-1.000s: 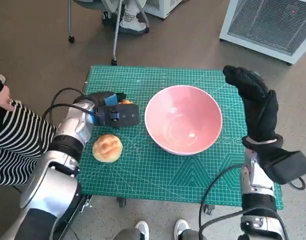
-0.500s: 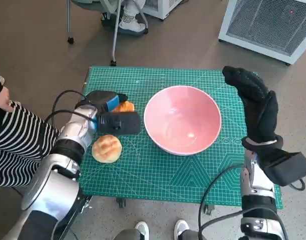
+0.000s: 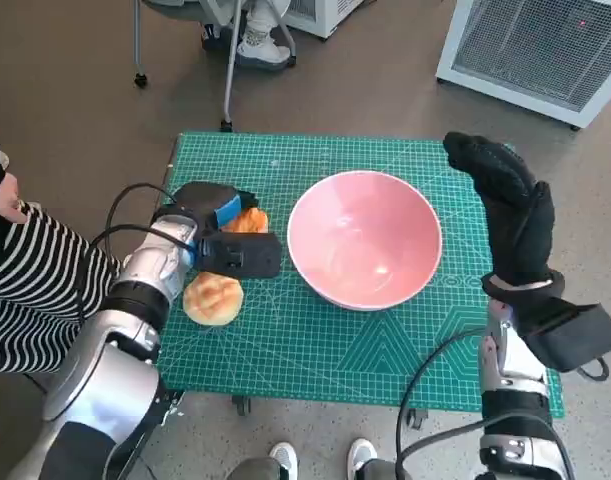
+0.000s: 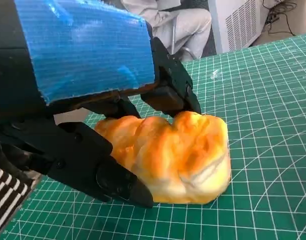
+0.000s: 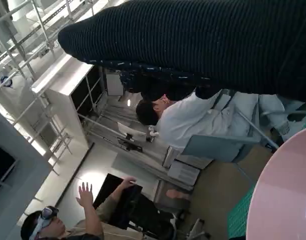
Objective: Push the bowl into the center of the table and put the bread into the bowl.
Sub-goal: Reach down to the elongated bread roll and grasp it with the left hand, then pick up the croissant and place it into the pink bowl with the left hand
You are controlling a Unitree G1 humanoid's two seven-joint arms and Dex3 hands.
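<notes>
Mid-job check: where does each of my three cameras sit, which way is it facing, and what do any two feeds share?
Head view: on the head, looking steeply down at the green mat; shows both forearms, left hand, right hand, pink bowl.
Left wrist view: behind the left hand, low over the mat, facing the orange bread between its fingers.
Right wrist view: behind the glove, facing outward at people and the room; bowl rim in one corner.
Shared: bread in head and left wrist; bowl in head and right wrist.

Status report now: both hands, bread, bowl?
Left hand closing around orange bread, fingers touching it, still on mat. Right hand open, raised beside pink bowl. Bowl empty. Second bun near left forearm.
</notes>
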